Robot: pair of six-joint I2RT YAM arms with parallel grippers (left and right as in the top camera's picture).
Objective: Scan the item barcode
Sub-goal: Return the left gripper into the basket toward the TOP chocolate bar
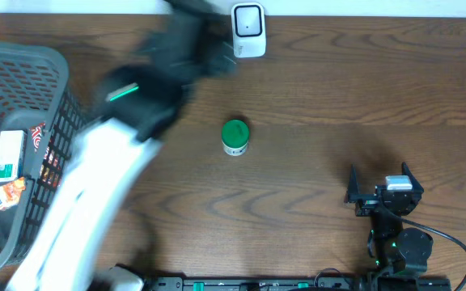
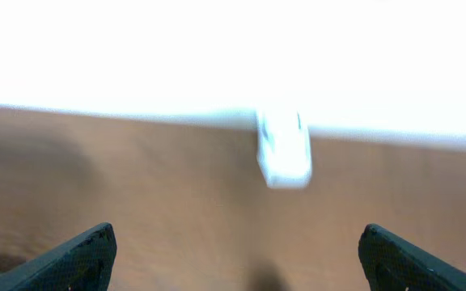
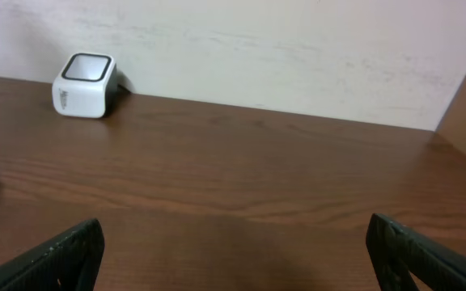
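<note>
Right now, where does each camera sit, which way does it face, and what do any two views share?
Overhead: above the table, looking straight down; shows the blurred left arm, the right gripper, a green-capped container and a basket.
Left wrist: on the left arm, facing the scanner by the wall; the open left gripper frames the bottom corners.
Right wrist: low over the table, facing the back wall; the open right gripper frames the bottom corners.
Shared: all three show the scanner.

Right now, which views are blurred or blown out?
Overhead: left arm smeared, barcode scanner and green-lidded jar sharp. Left wrist: whole frame soft, wall blown out white, scanner streaked. Right wrist: crisp, evenly lit, no glare.
</note>
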